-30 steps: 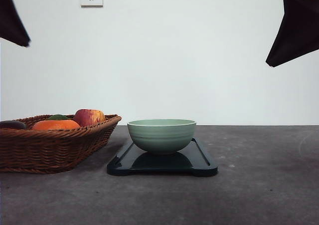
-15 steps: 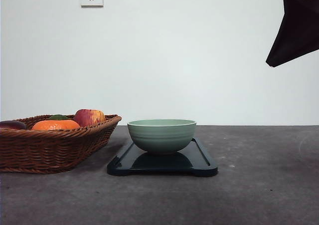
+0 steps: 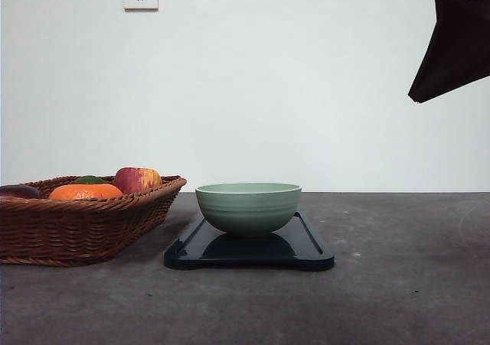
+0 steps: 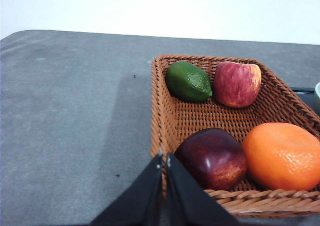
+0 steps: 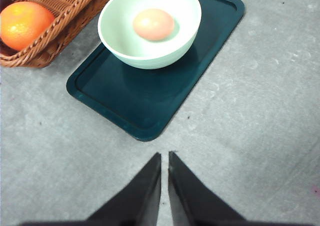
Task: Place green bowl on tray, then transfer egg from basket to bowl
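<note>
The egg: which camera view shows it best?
The right wrist view shows it best: it looks down into the green bowl on the tray, so the egg lies in plain sight. In the front view the bowl's wall hides the egg. The left wrist view looks at the basket instead.

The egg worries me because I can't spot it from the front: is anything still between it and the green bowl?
Nothing visible does. In the right wrist view the egg already lies inside the green bowl, which sits on the tray beside the basket. From the front the bowl's wall hides it.
</note>
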You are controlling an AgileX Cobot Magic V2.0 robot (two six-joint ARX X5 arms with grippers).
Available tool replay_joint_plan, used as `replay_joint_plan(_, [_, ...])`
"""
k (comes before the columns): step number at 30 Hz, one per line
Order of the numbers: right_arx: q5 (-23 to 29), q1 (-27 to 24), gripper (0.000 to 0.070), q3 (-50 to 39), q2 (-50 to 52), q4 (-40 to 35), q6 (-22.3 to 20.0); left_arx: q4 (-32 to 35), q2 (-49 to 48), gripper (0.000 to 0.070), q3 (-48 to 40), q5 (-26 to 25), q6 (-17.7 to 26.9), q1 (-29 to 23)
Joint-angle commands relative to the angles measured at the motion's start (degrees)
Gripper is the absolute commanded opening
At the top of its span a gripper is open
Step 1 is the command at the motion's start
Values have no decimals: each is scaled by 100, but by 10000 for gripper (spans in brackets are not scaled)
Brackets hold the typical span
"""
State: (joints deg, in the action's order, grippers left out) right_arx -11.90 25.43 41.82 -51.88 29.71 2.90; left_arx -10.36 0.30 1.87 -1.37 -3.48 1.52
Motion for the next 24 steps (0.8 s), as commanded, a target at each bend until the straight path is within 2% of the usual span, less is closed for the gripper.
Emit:
replay_joint_plan(1, [-7, 31, 17, 20, -39, -55, -17, -36, -11, 0, -111, 11, -59, -10])
replay_joint_plan(15, [17, 31, 17, 20, -39, -92, -58, -36, -11, 0, -109, 11, -57, -11])
replay_joint_plan(18, [306, 2, 17, -21, 102, -120, -536, -34, -11, 0, -109, 11, -60, -11])
replay_joint_plan(21, [770, -112, 17, -450, 554, -717, -836, -36, -11, 0, -109, 11, -60, -11])
replay_joint_plan(24, [1053, -426, 17, -1215, 1331, -1410, -848, -34, -11, 0, -109, 11, -60, -11])
